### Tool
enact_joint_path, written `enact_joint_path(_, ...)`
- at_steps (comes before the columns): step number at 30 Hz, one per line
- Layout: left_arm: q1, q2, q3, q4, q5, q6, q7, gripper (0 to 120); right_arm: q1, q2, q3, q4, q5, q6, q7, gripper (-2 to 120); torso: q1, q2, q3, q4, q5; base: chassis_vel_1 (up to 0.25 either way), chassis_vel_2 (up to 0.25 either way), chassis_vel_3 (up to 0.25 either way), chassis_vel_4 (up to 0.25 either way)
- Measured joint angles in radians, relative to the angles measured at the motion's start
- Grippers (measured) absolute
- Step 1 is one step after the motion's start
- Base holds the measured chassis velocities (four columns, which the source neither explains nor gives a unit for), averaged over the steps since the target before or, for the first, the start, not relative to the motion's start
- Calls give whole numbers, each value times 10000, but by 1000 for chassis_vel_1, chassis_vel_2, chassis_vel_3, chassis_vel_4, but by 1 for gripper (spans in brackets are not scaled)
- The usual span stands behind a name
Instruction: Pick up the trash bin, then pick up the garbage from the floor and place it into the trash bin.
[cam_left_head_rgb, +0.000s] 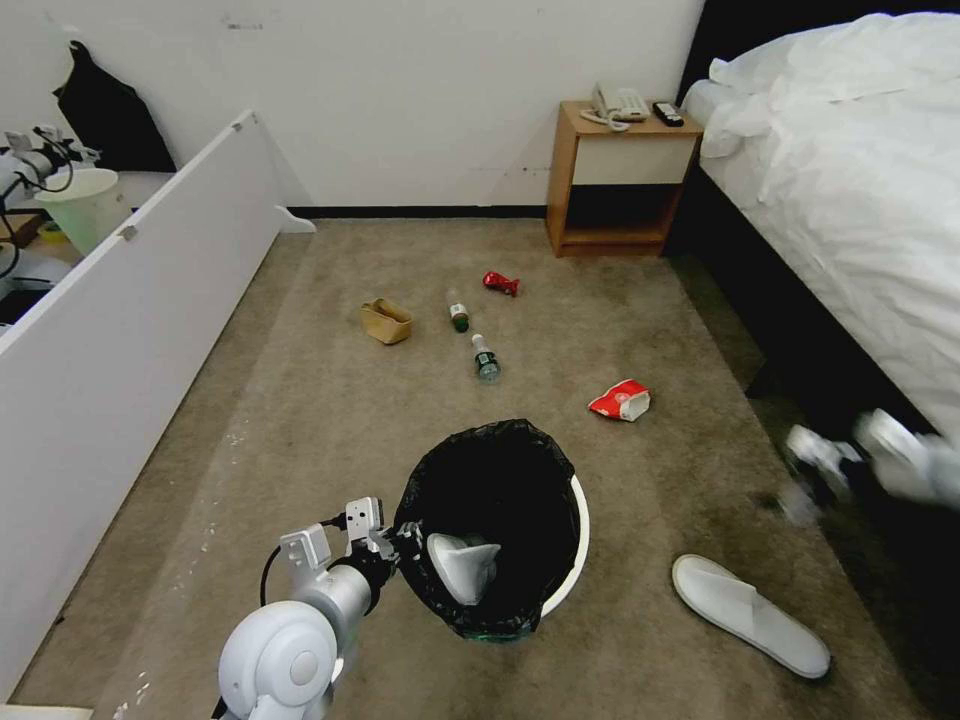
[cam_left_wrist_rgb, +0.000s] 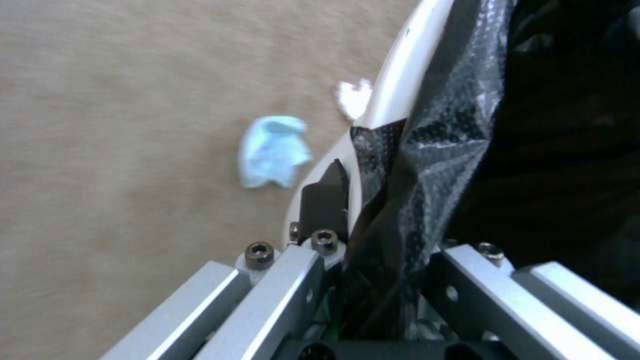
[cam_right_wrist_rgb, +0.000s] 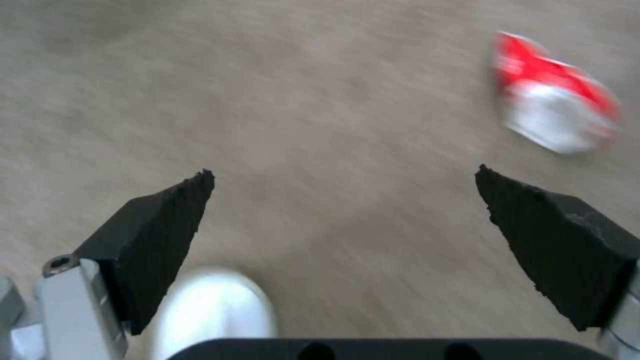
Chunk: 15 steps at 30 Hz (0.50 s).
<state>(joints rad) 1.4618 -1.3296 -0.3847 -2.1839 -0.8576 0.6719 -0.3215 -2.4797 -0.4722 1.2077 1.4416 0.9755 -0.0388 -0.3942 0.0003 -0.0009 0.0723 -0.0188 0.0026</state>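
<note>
At bin rim (cam_left_head_rgb: 578, 540), left gripper (cam_left_wrist_rgb: 373, 220) clamped; right gripper (cam_right_wrist_rgb: 343, 200) spread over carpet.

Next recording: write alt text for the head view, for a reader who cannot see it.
The left gripper holds the black-lined trash bin by its rim above a tan carpet; a white slipper lies inside. Another slipper, a red-white packet, two bottles, a red wrapper and a paper bag lie around.

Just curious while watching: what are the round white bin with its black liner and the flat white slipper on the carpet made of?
The round white bin looks like smooth, glossy plastic, judging by its rim's sheen. Its black liner seems thin plastic film: crinkled with shiny creases. The left gripper pinches both. The flat white slipper looks like soft matte fabric, probably a disposable kind.
</note>
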Motion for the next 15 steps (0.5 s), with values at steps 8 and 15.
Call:
enact_joint_path(8, 255, 29, -7, -118, 183, -62, 95, 2, -921, -261, 299, -79, 69, -60, 21, 100, -1, 1, -8, -39, -18, 5, 1, -1, 0)
enact_joint_path(15, 200, 66, 31, -76, 220, -84, 140, 2, -1086, -221, 174, -90, 122, -62, 19, 100, -1, 1, -8, -21, -32, 0, 0, 0, 0)
